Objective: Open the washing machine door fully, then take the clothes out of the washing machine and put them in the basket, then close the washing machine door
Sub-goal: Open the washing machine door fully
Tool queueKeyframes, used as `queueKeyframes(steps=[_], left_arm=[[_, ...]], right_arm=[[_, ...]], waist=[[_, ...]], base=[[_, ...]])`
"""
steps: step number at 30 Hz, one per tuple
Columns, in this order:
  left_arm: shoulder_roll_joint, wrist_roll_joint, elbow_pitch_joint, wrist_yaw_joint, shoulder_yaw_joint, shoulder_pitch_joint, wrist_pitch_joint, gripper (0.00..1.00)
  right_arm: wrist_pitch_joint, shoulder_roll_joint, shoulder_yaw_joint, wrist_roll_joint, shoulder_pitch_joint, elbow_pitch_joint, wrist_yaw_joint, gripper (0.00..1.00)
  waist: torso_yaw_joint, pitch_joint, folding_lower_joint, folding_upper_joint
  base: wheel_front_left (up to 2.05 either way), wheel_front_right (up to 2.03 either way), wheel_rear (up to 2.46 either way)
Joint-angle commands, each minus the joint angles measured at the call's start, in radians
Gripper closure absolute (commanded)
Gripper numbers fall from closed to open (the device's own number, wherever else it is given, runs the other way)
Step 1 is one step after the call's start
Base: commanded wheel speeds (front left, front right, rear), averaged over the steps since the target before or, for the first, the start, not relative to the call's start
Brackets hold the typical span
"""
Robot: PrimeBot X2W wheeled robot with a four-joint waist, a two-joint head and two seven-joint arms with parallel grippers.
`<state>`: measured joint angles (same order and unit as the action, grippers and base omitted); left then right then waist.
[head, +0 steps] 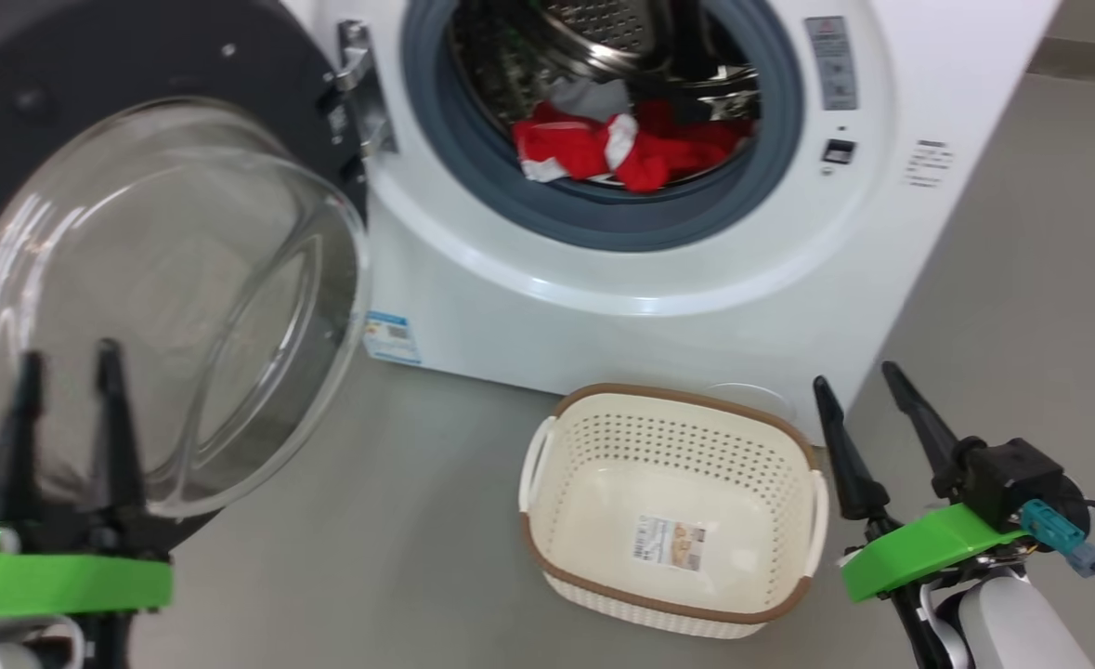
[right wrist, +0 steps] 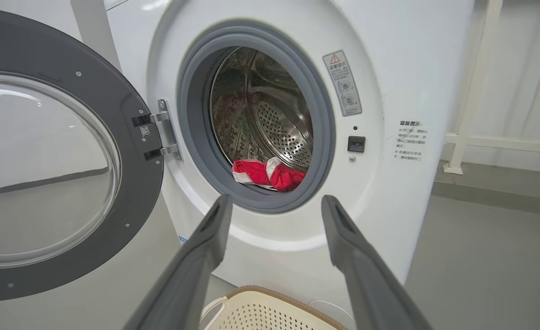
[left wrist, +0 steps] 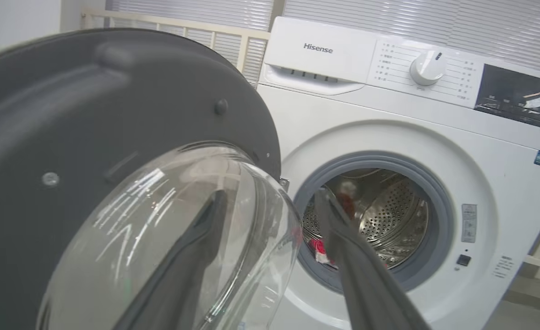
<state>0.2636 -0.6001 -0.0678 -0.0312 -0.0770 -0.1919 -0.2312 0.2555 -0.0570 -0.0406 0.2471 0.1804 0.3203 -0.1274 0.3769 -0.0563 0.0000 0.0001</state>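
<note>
left gripper [head: 69, 353]: stands open at the lower left of the head view, two dark fingers apart and pointing up, nothing clamped between them. sits on a green bracket [head: 55, 581]. overlaps the clear glass bowl [head: 185, 279] of the washing machine door [head: 138, 84]; cannot tell whether touching the glass or just short of it. in the left wrist view, one finger against the bowl, the other against the drum opening.

right gripper [head: 853, 374]: open as well, at the lower right of the head view, fingers spread and tilted up and to the left, holding nothing, touching nothing. in the right wrist view, points toward the lower edge of the machine's opening, well apart from it.

just left of the right gripper: the basket [head: 677, 395], cream perforated plastic with a brown rim, upright on the grey floor [head: 371, 483], close to the front of the washing machine [head: 603, 325], below the opening. paper label [head: 670, 542] on its bottom.

further out: white front-loader with a grey-blue rubber ring [head: 621, 218] around a steel perforated drum [head: 593, 28]. the clothes [head: 593, 149], red with white bands, bunched at the bottom front of the drum, just behind the ring's lower lip. door swung open to the left on a metal hinge [head: 357, 84], dark inner rim and bulging bowl facing the robot. small printed labels right of the opening; blue-and-white sticker [head: 389, 336] low on the front, near the door's edge. white dial [left wrist: 428, 68] on the control panel above.
</note>
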Motion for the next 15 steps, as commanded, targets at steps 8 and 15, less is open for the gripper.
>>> queueKeyframes(steps=[8,15], left_arm=[[-0.002,-0.026,0.056,-0.055,0.047,0.032,0.012,0.00],[-0.019,0.009,0.027,-0.057,0.062,0.074,-0.013,0.00]], right_arm=[[0.006,0.005,0.015,-0.044,-0.020,-0.098,-0.003,0.00],[0.006,0.006,0.015,-0.053,-0.031,-0.142,-0.003,0.00]], waist=[[-0.157,0.021,0.0000,-0.0001],[-0.253,0.015,0.0000,-0.0001]], base=[[0.00,0.00,0.00],[0.00,0.00,0.00]])
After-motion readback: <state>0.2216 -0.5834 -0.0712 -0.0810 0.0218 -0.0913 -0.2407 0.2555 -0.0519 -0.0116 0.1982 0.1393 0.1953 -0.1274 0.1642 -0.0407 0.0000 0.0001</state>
